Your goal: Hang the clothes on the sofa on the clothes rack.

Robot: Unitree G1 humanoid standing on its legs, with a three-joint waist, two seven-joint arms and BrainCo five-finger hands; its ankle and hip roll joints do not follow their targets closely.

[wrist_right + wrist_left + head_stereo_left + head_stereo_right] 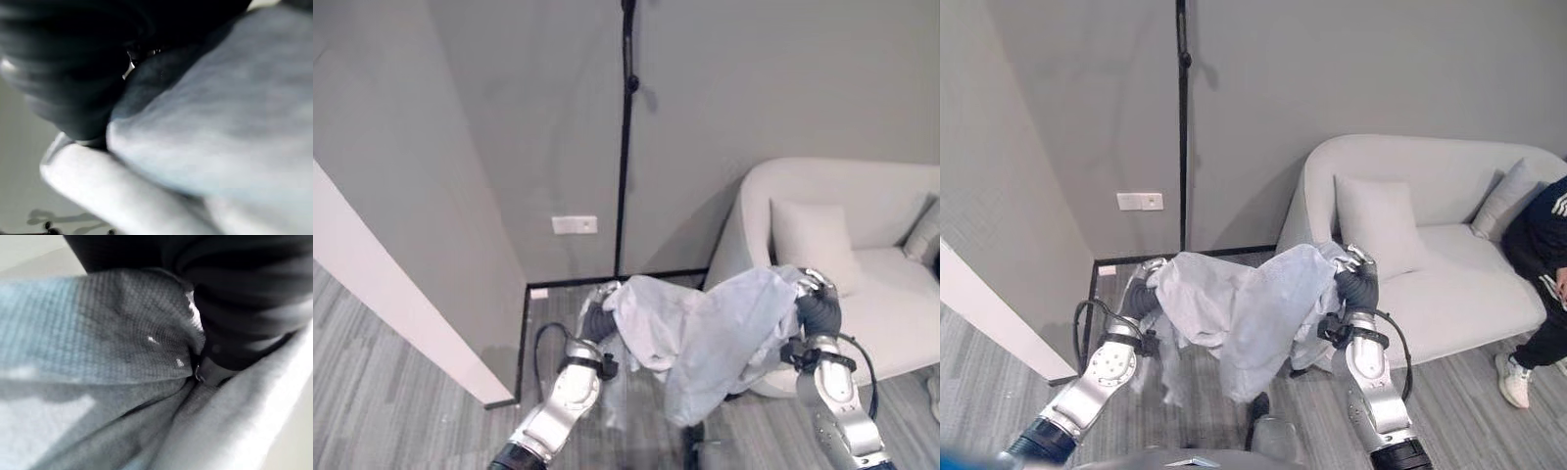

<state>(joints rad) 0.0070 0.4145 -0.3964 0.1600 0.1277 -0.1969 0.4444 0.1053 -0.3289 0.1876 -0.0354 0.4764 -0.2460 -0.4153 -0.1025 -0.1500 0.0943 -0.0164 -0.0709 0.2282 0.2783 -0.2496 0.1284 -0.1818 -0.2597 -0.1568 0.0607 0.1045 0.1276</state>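
A pale grey garment point(705, 328) hangs spread between my two hands above the floor, sagging in the middle with a fold trailing down. My left hand point(596, 315) holds its left end and my right hand point(815, 299) its right end, each with fingers curled into the cloth. The cloth point(98, 342) lies right against the left hand's dark cover, and the same cloth point(234, 122) presses against the right hand. The clothes rack is a thin black pole point(625, 147) standing against the grey wall, straight behind the garment and higher up.
A white sofa point(1459, 284) with a white pillow point(1378, 220) stands to the right, close behind my right hand. A person point(1542, 255) sits at its far right end. A white partition point(391, 304) juts out on the left. A wall socket point(575, 224) sits left of the pole.
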